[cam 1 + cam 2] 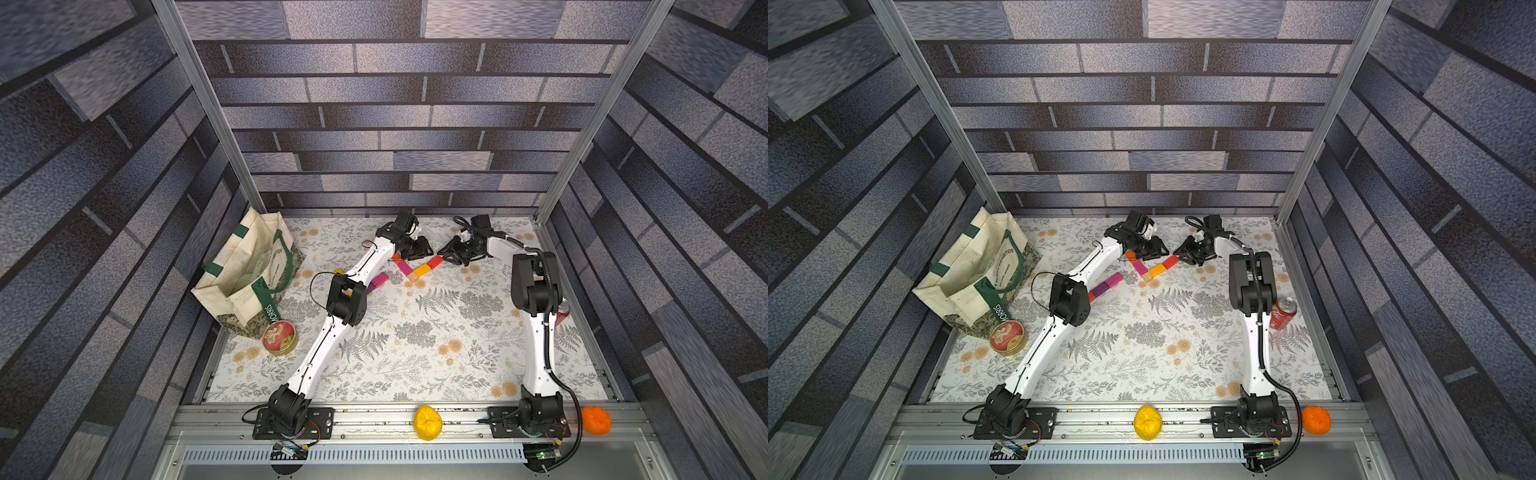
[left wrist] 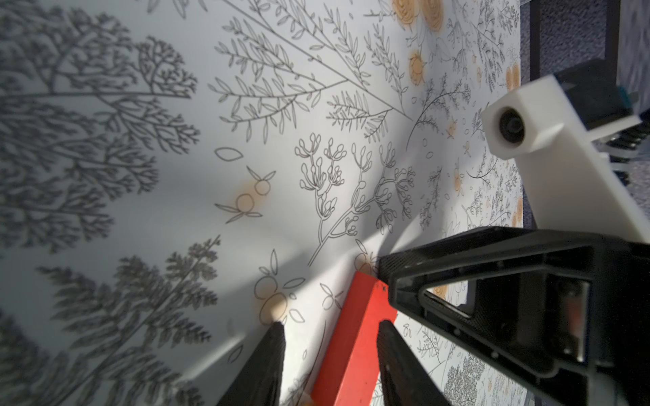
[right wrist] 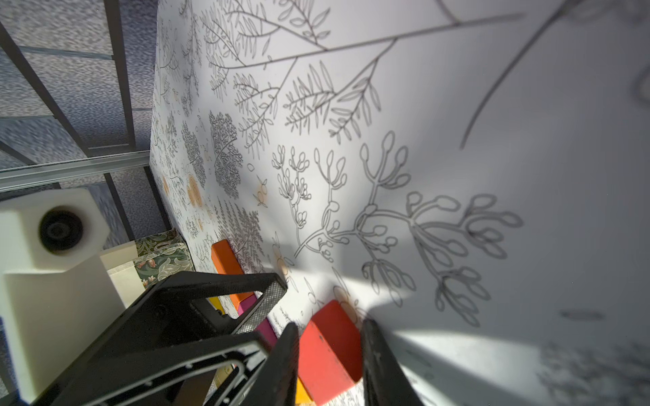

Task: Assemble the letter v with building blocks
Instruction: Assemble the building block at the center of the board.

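In both top views coloured building blocks lie as the letter v (image 1: 413,270) at the far middle of the table. Its left row is an orange block (image 1: 397,258) and a magenta block (image 1: 405,269). A wood cube (image 1: 411,281) sits at the point. Its right row is a yellow-orange block (image 1: 422,270) and a red block (image 1: 435,262). My left gripper (image 2: 330,325) stands open at the red block, with a gap on one side. My right gripper (image 3: 331,325) is part open astride the red block (image 3: 329,348), which rests on the table. The two grippers face each other closely.
A loose row of magenta and purple blocks (image 1: 377,282) lies partly under my left arm. A tote bag (image 1: 249,274) and a round tin (image 1: 279,337) stand at the left, and a red soda can (image 1: 1283,311) at the right. Yellow (image 1: 428,422) and orange (image 1: 596,420) lumps rest on the front rail.
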`<state>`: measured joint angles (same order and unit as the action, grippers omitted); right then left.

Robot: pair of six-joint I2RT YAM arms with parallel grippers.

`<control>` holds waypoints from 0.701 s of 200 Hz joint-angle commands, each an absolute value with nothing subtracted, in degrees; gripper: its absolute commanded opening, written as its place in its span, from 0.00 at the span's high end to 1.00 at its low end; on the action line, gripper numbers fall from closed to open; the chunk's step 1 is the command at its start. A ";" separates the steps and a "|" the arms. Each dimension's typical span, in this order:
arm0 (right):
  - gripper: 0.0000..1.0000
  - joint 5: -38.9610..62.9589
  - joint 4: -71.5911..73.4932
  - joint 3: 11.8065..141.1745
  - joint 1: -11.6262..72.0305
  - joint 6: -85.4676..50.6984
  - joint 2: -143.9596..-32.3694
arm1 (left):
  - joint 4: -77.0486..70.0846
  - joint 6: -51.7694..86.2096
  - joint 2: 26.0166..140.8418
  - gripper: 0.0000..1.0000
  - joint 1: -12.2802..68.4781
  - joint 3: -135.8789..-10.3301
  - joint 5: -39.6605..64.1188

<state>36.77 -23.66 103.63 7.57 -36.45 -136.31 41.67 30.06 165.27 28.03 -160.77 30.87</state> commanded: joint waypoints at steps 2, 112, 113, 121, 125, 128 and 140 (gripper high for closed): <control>0.67 33.84 -27.62 101.25 7.21 -36.58 -136.76 | 46.57 28.41 163.64 0.55 27.69 -161.19 28.48; 0.68 33.49 -27.09 99.58 7.23 -37.16 -136.18 | 47.16 28.16 163.64 0.55 27.78 -161.15 28.48; 0.68 33.53 -27.12 99.58 7.26 -37.17 -136.16 | 47.18 28.10 163.60 0.55 27.82 -161.17 28.48; 0.69 33.50 -27.11 99.58 7.26 -37.15 -136.21 | 47.21 28.06 163.65 0.56 27.82 -161.19 28.48; 0.69 33.49 -27.14 99.62 7.22 -37.10 -136.15 | 47.20 28.05 163.62 0.56 27.80 -161.09 28.48; 0.69 33.53 -27.09 99.66 7.25 -37.17 -136.12 | 47.20 28.06 163.62 0.56 27.82 -161.18 28.48; 0.69 33.54 -27.11 99.58 7.23 -37.21 -136.06 | 47.28 27.95 163.63 0.56 27.83 -161.19 28.48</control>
<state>36.80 -22.63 101.82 7.57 -36.67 -135.48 41.85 29.89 165.27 28.03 -160.79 30.65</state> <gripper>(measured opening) 0.312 0.442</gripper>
